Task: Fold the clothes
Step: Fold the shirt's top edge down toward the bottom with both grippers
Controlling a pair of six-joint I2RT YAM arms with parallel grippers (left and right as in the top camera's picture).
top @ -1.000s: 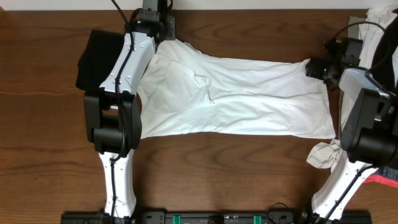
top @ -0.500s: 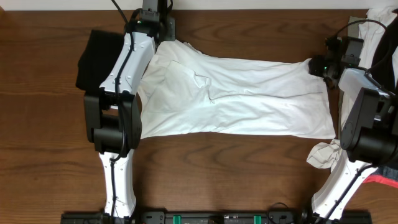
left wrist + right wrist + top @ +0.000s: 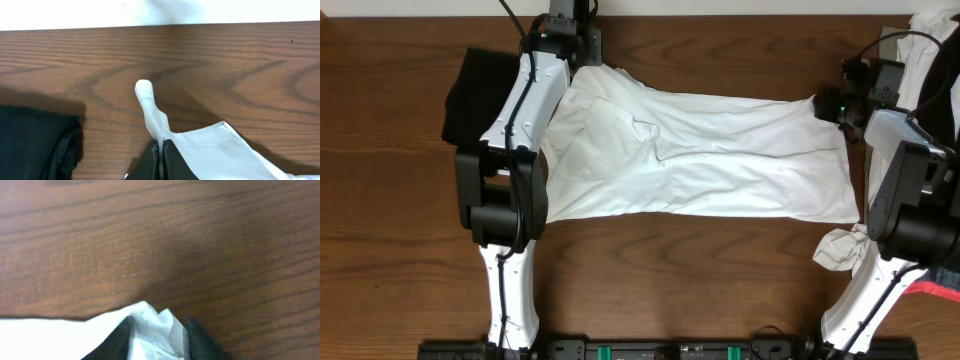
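Fabric of the white T-shirt (image 3: 700, 155) now bunches between the narrowing right gripper (image 3: 155, 335) jaws at the table's (image 3: 400, 260) far right edge — left gripper (image 3: 161, 159) stays pinched on the far-left corner, ready to fold.

Even, bright overhead light; soft shadows; right wrist view blurred.

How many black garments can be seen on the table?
1. The black garment lies at the far left of the table, partly under the left arm, beside the white shirt. More could be hidden under the arm or the shirt.
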